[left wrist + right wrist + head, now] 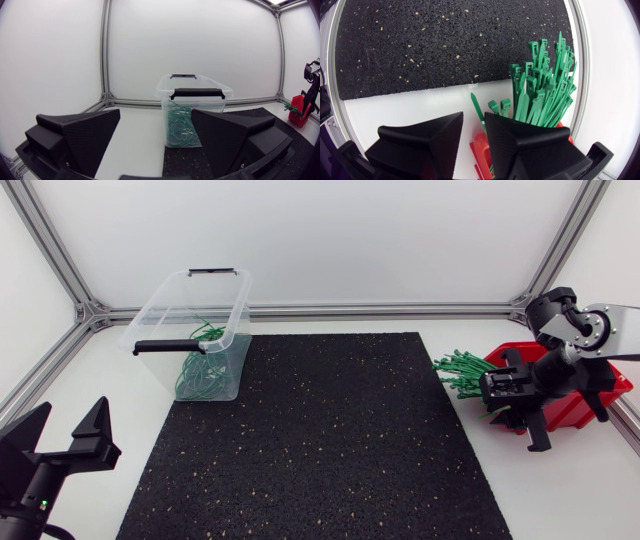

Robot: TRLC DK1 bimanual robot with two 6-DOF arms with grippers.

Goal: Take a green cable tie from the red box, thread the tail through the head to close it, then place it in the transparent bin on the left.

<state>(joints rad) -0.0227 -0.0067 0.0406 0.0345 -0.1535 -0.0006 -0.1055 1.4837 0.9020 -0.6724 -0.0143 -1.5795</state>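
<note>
The red box [578,408] stands at the table's right edge, and a bundle of green cable ties [462,370] fans out of it toward the mat. My right gripper [507,406] hovers over the box's near side. In the right wrist view the red box [481,151] lies under the right gripper [474,125], whose fingers stand open with a narrow gap. One green tie [476,107] runs into that gap, beside the bundle [542,85]. My left gripper [66,430] rests wide open at the front left, holding nothing. The left gripper [156,125] faces the transparent bin [196,95].
The transparent bin [190,315], with black handles, stands at the back left and holds several green ties [200,370]. A black speckled mat [320,440] covers the table's middle. Aluminium frame rails run along the table's back and sides.
</note>
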